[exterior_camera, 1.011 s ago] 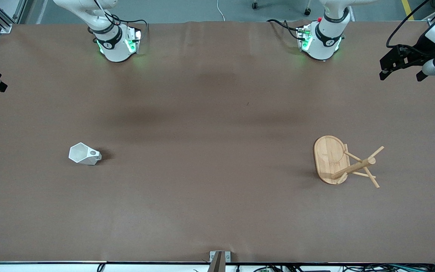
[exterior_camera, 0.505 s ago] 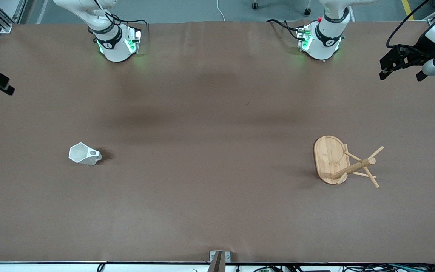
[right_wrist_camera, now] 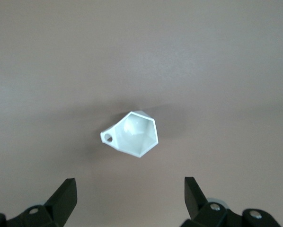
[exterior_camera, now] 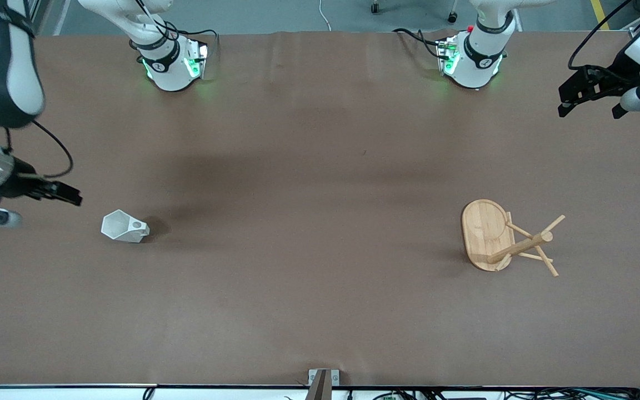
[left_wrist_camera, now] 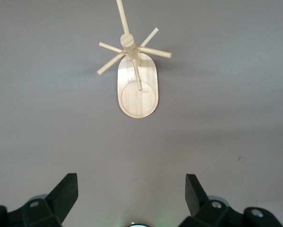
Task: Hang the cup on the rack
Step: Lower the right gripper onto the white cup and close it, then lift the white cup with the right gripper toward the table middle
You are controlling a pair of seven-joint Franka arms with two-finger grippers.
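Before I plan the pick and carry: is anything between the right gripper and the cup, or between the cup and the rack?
Nothing visible. The open right gripper hangs beside the cup over bare table. From the cup to the rack, only bare table shows.

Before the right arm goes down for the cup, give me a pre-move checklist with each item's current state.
1. Right end effector open and empty: ok, fingers apart, holding nothing.
2. Right end effector lined up on the cup: not ok, it is over the table toward the right arm's end, beside the cup and not over it.
3. Cup free to grasp: ok, it stands upright alone on the table, handle hole visible.
4. Rack upright, pegs free: ok, it stands on its base.
5. Left end effector clear: ok, it waits open at the left arm's end of the table.
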